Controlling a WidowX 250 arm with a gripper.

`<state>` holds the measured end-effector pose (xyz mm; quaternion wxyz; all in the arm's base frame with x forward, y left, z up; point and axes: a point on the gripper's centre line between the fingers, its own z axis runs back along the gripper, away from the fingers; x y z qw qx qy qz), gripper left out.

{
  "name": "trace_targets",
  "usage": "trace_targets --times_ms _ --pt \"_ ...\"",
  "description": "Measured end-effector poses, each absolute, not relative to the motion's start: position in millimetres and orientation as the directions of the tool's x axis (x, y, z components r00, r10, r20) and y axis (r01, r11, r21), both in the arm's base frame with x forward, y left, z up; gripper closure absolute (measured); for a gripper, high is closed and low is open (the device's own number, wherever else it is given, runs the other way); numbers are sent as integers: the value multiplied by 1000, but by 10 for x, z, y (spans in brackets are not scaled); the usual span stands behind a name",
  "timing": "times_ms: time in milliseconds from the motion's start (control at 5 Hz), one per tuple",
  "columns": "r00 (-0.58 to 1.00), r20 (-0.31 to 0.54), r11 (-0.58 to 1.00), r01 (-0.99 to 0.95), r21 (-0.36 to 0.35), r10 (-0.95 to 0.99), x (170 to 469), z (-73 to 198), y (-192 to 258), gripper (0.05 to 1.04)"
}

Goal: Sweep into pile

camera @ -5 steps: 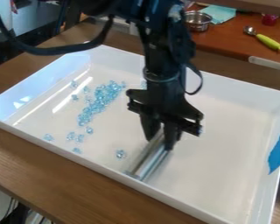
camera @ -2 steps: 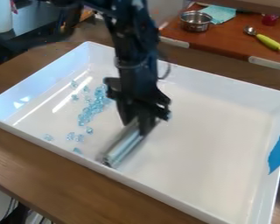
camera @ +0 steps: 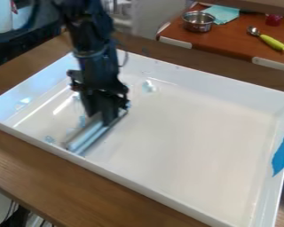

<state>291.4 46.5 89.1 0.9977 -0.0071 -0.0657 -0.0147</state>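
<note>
In the camera view, see the black gripper hanging down inside the white tray, towards the left edge. Closed on a metal bar, with 1 finger to each side at the top. Slants the bar across the tray, roughly in line with the left edge, the lower end just inside the near edge, not far from the near left corner.

Can make out light blue beads near that same corner, just to the left of the bar's lower end. Can see more close by the left side of the gripper, partly hidden and blurred. Can spot 1 small clump to the right of the gripper, near the far edge. Can't tell how many in all.

At the right edge of the tray, blue tape. Under the tray, a wooden table. Beyond the far edge, on a reddish-brown side table, a metal bowl beside a pale blue cloth, plus a spoon with a yellow-green handle.
</note>
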Motion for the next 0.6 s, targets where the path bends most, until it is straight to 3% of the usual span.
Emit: trace_targets --times_ms 400,600 --pt "984 174 999 45 -10 -43 2844 926 986 721" --pt "972 226 997 60 48 -69 2854 951 1255 721"
